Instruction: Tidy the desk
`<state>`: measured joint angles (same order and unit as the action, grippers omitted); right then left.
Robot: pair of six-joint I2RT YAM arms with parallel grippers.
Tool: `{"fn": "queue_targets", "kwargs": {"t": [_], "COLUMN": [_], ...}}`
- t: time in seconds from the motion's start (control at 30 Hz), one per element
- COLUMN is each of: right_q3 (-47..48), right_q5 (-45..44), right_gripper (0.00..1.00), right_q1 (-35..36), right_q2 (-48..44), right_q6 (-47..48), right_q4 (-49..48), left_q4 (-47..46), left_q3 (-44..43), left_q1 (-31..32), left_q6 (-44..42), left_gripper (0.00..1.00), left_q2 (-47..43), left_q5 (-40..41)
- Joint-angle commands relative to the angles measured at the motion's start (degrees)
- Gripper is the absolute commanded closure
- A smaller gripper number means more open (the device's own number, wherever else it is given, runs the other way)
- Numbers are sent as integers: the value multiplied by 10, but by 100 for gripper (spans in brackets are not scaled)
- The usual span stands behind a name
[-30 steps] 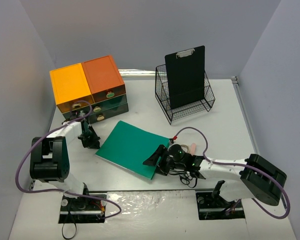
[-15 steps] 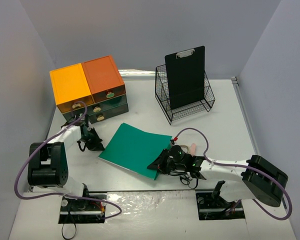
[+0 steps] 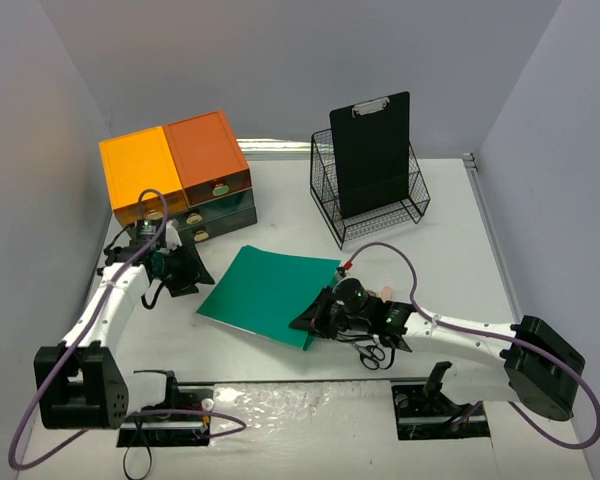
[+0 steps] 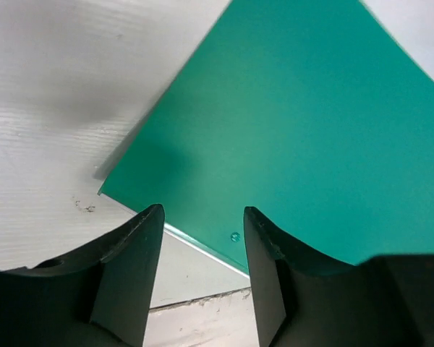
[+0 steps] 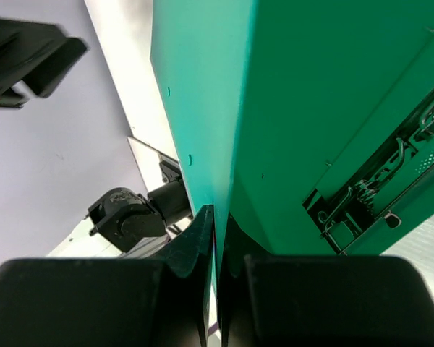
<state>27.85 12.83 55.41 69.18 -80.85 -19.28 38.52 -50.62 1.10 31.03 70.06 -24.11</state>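
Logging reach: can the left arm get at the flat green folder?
Probably yes: the open left gripper hovers right at the left edge of the flat green folder, nothing between them.

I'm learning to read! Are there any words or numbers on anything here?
None can be read.
On the drawer unit: small pale tags on the drawer fronts, too small to read.
On the green folder: no writing shows.
On the black clipboard: no writing shows.
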Motion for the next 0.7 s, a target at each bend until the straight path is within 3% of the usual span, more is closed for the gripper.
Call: {"fn": "queue_targets", "kwargs": {"t": [0.0,0.43,0.57,0.67], "right_q3": [53,185,215,232], "right_q5": [-1,69,88,102], "right_gripper": [100,100,100,100], "right_q1": [-8,-95,-120,-131], "right_q2": [-21,-23,-18,-12], "right_q6": [-4,-25,-35,-41], "right_q4": [49,196,221,233], "left_q4": [73,101,109,101], "left_q3": [-69,-116,-155,-180], "left_q1": [45,274,354,424], "left_q6": [-54,-118,-127,-184], "left_gripper": [47,44,44,43], "left_q2": [-81,-184,-181,-167], "left_q5": [-1,112,177,255]}}
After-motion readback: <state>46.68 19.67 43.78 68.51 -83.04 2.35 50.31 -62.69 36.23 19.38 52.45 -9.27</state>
